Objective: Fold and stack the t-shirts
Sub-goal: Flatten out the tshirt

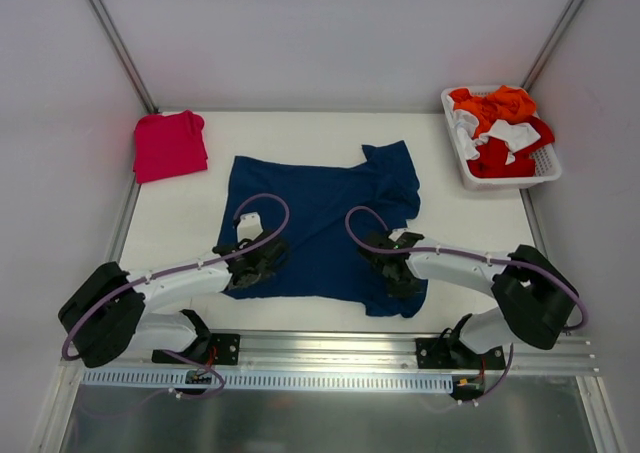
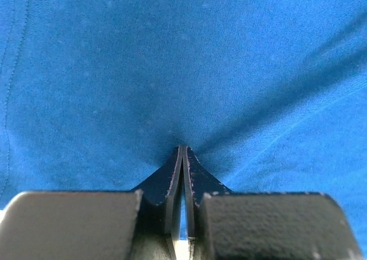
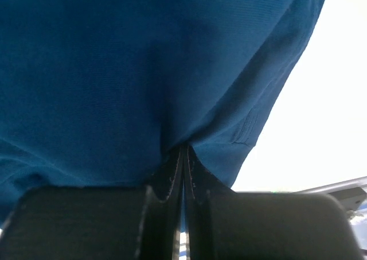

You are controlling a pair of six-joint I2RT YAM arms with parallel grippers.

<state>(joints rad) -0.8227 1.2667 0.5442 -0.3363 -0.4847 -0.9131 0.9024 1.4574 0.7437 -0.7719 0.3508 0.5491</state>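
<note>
The navy blue t-shirt [image 1: 320, 218] lies spread on the white table, a sleeve up at the far right. My left gripper [image 1: 258, 263] is shut on the navy cloth near its near-left edge; in the left wrist view the gripper [image 2: 183, 151] pinches a fold of the navy t-shirt [image 2: 172, 59]. My right gripper [image 1: 398, 273] is shut on the cloth at the near-right corner; in the right wrist view the gripper [image 3: 182, 150] grips the navy t-shirt [image 3: 143, 59]. The pinkish-red t-shirt [image 1: 170, 145] lies folded at the far left.
A white basket [image 1: 508, 178] at the far right holds orange, red and white clothes [image 1: 495, 123]. Bare white table [image 1: 180, 228] shows to the left of the navy shirt. A metal rail [image 1: 330, 348] runs along the near edge.
</note>
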